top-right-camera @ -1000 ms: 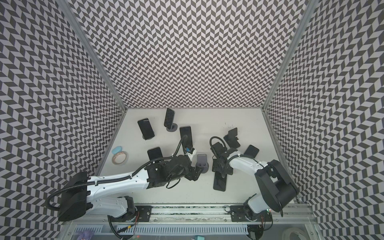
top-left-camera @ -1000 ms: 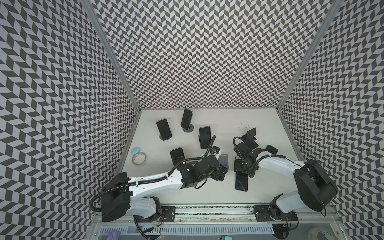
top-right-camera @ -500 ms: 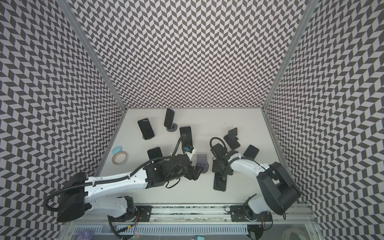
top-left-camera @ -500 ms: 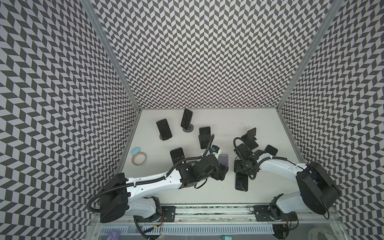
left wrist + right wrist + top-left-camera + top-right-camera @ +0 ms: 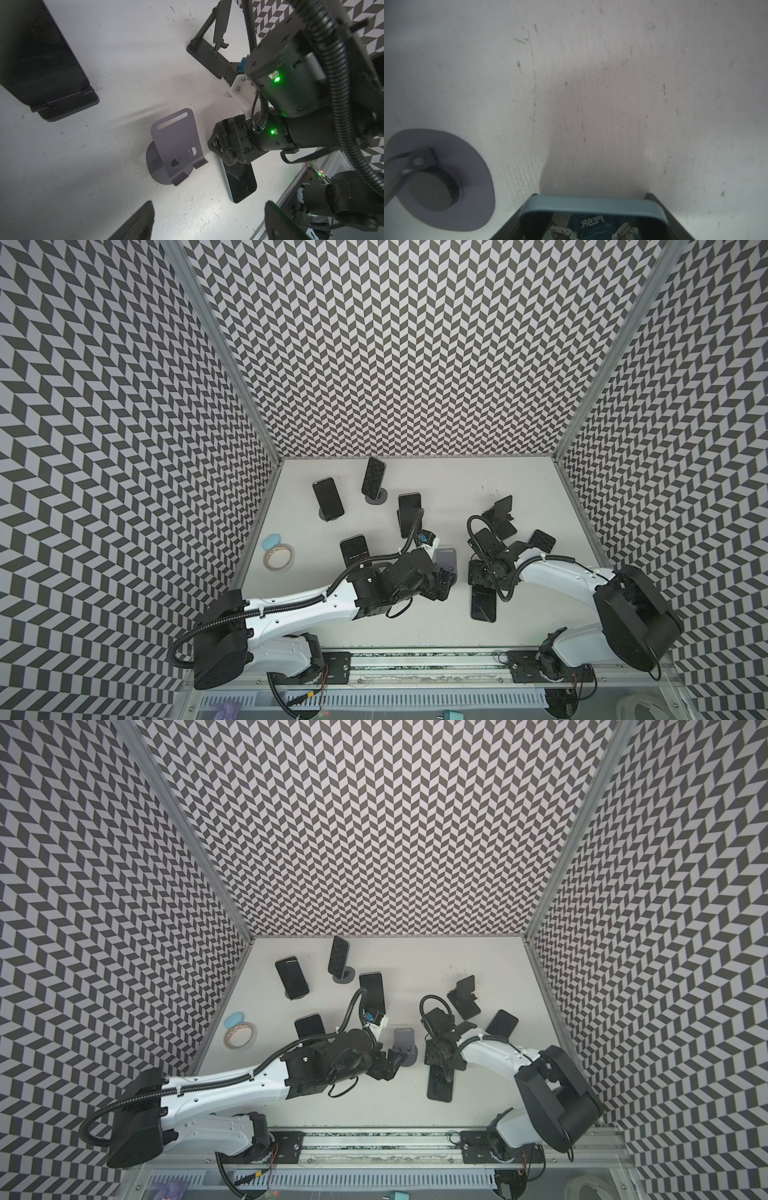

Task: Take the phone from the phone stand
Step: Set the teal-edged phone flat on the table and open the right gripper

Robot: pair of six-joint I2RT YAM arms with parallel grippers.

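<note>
Left wrist view showed your left gripper [image 5: 208,209] spread apart beside the purple phone stand [image 5: 174,141], your right gripper [image 5: 225,153] clamped on the phone [image 5: 241,182] right of it.

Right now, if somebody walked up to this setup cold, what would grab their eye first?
The black-and-white chevron walls enclosing the white table on three sides hit first. Mid-table, an empty purple-grey stand sits between the open left gripper and the right gripper, which is clamped on one end of a blue-edged phone lying flat on the table. Several dark phones stand propped at the back left.
</note>
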